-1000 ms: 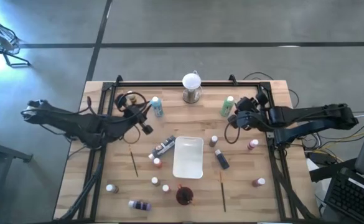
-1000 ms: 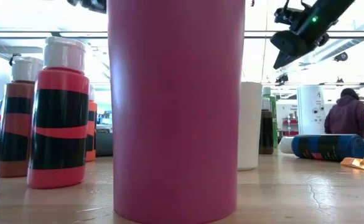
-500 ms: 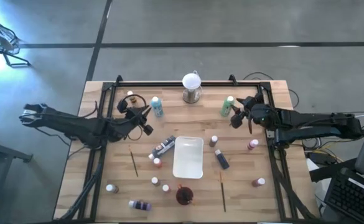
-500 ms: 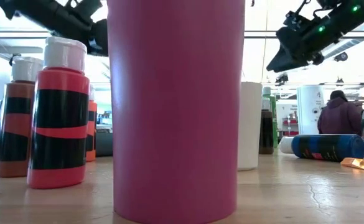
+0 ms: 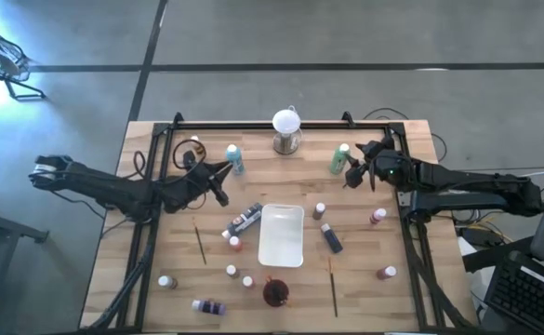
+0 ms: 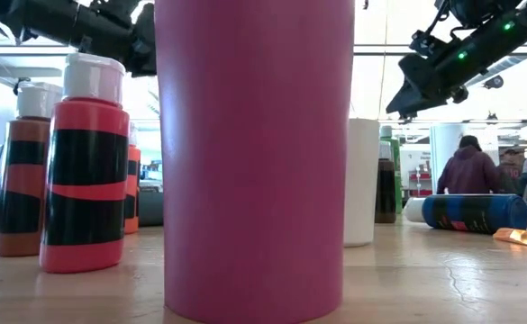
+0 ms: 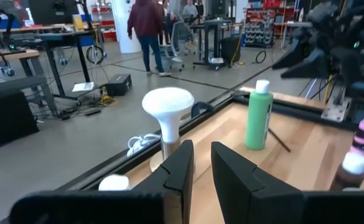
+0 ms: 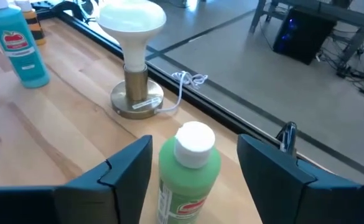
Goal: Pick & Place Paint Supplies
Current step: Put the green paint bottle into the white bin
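In the upper right of the high view, the right gripper (image 5: 353, 173) is closing in on the green paint bottle (image 5: 339, 158); half a second ago it was hanging a little further back. In its wrist view the bottle's white cap (image 8: 195, 137) is sitting between the spread fingers (image 8: 127, 163), jaws wide open and nothing gripped yet, so a grasp looks imminent. The left gripper (image 5: 221, 180) is reaching to the right across the frame, having drawn nearer the teal paint bottle (image 5: 233, 158) in the upper middle-left; its fingers (image 7: 180, 163) are standing slightly parted and empty. Other bottles and two wooden-handled brushes (image 5: 199, 242) are lying scattered around the white tray (image 5: 282, 235), which is holding none of them.
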Motion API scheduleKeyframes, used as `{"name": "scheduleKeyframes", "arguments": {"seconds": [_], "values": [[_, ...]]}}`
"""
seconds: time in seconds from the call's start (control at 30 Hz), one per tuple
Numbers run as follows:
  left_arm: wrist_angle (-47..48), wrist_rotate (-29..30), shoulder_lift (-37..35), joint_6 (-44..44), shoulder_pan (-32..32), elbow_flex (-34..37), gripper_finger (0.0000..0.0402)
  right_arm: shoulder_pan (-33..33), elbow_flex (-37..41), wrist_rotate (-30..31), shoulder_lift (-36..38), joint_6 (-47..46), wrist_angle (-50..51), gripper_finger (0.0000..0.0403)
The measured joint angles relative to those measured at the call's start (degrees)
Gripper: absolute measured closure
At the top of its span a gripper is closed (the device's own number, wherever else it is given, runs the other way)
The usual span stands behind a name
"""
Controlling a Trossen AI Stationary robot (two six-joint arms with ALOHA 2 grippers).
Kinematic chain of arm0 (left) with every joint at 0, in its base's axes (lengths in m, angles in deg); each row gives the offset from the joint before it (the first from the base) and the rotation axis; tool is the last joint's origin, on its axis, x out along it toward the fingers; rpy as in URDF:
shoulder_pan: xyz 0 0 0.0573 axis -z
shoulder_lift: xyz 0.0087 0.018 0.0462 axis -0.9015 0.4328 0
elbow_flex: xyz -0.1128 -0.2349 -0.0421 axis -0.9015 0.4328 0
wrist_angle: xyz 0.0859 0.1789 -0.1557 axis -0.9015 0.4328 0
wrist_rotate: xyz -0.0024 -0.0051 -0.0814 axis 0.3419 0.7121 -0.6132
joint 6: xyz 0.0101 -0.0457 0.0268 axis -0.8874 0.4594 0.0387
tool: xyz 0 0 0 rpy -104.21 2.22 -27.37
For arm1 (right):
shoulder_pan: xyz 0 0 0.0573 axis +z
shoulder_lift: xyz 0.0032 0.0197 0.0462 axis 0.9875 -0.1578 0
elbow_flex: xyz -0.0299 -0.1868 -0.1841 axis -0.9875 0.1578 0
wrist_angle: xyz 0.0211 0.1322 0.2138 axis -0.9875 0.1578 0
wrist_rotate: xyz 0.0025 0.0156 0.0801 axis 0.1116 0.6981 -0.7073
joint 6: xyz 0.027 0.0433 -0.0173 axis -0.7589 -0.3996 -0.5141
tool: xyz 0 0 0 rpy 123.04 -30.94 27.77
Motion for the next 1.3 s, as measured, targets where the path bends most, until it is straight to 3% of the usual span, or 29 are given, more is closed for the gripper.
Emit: {"name": "scheduleKeyframes", "arguments": {"seconds": [0.13,0.37,0.73,0.97,1.3], "values": [[0.00,-0.04,0.00,0.27,0.02,-1.36,0.0338,-1.03,0.00,-3.99,0.00,0.00,0.09,0.0161],[0.16,-0.51,0.00,2.84,0.02,-1.66,0.0337,-1.46,0.31,-4.02,-0.17,0.47,-0.06,0.0171],[0.22,-3.45,-0.04,-5.02,0.00,-3.86,0.0339,-3.51,0.31,-5.70,-3.92,-0.12,-1.15,0.0162],[0.26,-4.43,-0.11,-7.22,-0.19,-4.20,0.0340,-3.53,0.26,-4.94,-8.68,0.14,-6.01,0.0155],[1.96,-4.57,-0.20,-8.75,-0.22,-4.37,0.0341,-4.14,0.22,-0.99,-9.55,0.09,-6.84,0.0182]]}}
